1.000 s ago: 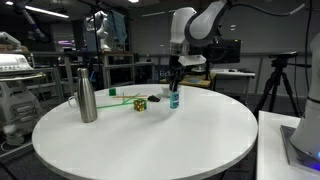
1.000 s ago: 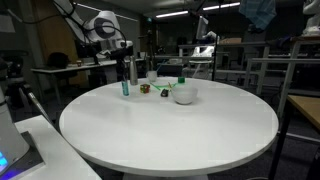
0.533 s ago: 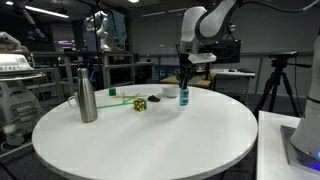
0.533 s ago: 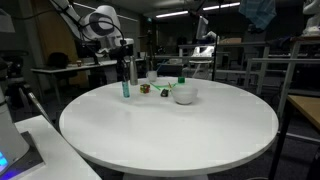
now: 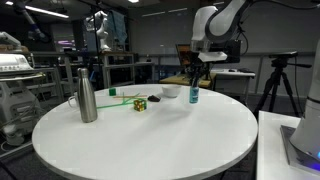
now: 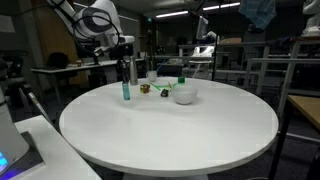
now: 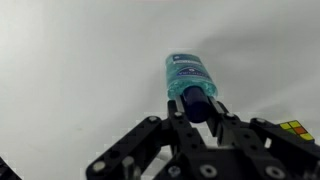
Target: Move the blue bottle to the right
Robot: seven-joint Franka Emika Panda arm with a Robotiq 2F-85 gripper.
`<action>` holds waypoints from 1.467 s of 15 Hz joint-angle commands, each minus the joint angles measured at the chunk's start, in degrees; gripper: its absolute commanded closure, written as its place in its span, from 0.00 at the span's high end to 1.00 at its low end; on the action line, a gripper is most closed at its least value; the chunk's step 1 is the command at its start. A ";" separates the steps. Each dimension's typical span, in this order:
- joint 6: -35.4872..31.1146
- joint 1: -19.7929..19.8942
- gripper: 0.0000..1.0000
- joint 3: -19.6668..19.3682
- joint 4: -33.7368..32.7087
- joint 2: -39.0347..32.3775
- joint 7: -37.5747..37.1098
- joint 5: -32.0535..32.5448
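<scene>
Arm [image 5: 218,18]: white, rounded link housings, upper right of frame. Gripper [image 7: 197,108]: black, with linked finger bars and round pivot pins.

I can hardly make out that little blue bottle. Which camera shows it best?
The wrist view: the blue bottle fills the middle of the picture, its dark cap between the fingers of the gripper. Both exterior views show the bottle only small and far off, held upright above the white table.
</scene>
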State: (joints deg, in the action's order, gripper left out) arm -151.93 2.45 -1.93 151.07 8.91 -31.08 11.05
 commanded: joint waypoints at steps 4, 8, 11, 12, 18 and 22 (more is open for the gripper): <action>0.11 3.11 0.07 1.26 2.94 2.60 0.81 -0.95; -0.02 3.03 0.07 1.46 3.33 1.45 1.21 -1.71; 0.06 2.67 0.07 1.61 3.66 1.03 1.78 -2.52; 0.02 2.63 0.07 1.72 3.76 0.82 1.80 -2.60; -0.15 2.36 0.07 1.81 4.30 -0.03 2.48 -3.77; -0.37 2.11 0.07 1.62 4.48 -1.15 3.29 -5.00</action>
State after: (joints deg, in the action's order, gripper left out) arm -151.93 4.45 -0.63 155.37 8.48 -30.24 8.54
